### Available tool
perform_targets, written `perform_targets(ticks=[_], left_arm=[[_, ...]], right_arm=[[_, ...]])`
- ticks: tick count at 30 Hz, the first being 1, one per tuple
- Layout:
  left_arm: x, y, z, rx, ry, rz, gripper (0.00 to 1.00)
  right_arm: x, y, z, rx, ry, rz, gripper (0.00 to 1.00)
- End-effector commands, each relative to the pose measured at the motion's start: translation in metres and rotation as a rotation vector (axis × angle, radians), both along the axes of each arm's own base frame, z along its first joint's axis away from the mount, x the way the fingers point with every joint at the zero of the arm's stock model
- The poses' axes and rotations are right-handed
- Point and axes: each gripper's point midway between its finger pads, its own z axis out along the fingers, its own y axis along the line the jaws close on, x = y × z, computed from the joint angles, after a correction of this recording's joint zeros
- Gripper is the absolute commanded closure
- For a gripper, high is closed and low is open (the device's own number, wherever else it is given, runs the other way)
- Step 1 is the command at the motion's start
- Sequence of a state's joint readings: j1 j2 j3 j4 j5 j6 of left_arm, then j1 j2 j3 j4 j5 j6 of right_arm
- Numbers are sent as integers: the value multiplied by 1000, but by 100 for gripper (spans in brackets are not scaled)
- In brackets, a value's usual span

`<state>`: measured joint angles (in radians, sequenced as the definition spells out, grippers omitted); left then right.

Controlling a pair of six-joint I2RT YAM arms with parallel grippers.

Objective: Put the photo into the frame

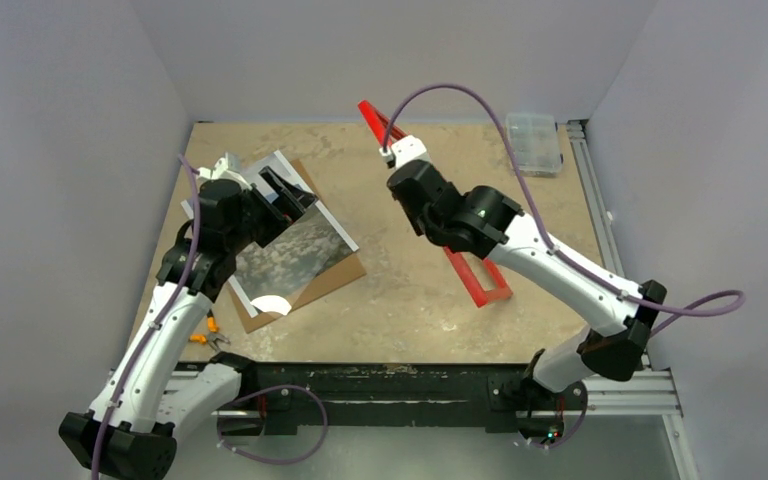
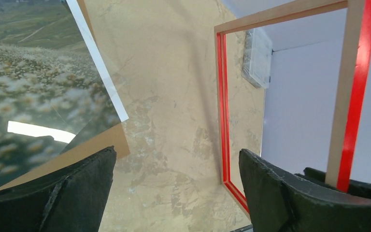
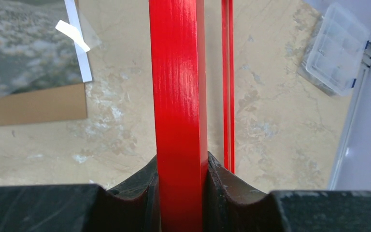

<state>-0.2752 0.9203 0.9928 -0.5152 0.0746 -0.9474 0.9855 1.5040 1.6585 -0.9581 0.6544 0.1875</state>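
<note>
Beige marbled table (image 1: 420,300) — what lies on it
A brown board (image 1: 332,281) at left, under the photo (image 1: 305,250); a clear box (image 1: 535,142) in the far right corner; small orange bits (image 1: 206,331) by the left edge.

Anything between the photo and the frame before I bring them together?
Nothing visible. Only bare table lies between the photo on its brown board and the frame, which the right end effector clamps on edge. The clear box sits at the far right corner.

The left arm (image 1: 160,340) reaches forward over the surface with the left gripper (image 2: 174,193) tipped down, jaws spread wide and holding nothing, while the right arm (image 1: 560,260) stretches inward, the right gripper (image 3: 181,193) clamping its jaws on the frame (image 3: 176,87).
</note>
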Motion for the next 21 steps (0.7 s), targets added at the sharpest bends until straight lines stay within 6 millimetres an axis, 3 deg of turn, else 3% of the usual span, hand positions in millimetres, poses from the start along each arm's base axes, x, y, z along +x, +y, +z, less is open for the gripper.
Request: perform_targets(ticks=[1, 11, 16, 21], left_arm=[[0, 4, 13, 40, -35, -11, 5], [5, -5, 4, 36, 0, -55, 5], [6, -8, 0, 36, 13, -67, 6], [7, -9, -2, 37, 17, -72, 6]], right_arm=[[12, 2, 48, 339, 3, -41, 100], [40, -44, 60, 725, 167, -90, 100], [47, -47, 58, 899, 280, -49, 100], [44, -35, 73, 1003, 332, 37, 100]])
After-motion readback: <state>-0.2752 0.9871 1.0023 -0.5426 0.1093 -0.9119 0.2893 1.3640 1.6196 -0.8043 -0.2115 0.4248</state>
